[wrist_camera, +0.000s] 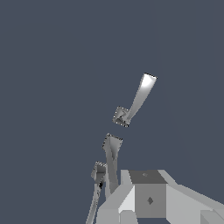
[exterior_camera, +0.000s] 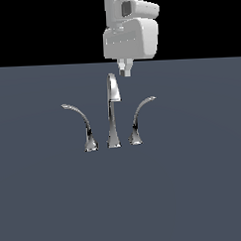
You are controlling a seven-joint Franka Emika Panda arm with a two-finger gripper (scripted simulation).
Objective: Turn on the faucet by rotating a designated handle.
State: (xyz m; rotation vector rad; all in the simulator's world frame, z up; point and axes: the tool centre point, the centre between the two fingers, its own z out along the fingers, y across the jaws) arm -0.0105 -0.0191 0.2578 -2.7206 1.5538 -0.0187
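Plain slate-grey floor (exterior_camera: 195,188), with the chrome faucet (exterior_camera: 112,113) mid-scene and the handle (exterior_camera: 140,119) on the exterior view's right of the spout (exterior_camera: 113,93), tip sweeping right. The gripper (exterior_camera: 124,68) hangs above and behind the spout, touching nothing, probably lining up its approach. Fingertips look close together, but honestly can't tell.

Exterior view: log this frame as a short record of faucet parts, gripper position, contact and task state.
spout: upright, middle of the set
handle: lever on the exterior view's right, tip sweeping right
other lever: on the exterior view's left, tip sweeping left
gripper: above the spout's head
jaws: cannot tell if open or shut
contact: none with the handle
task state: handle not yet grasped
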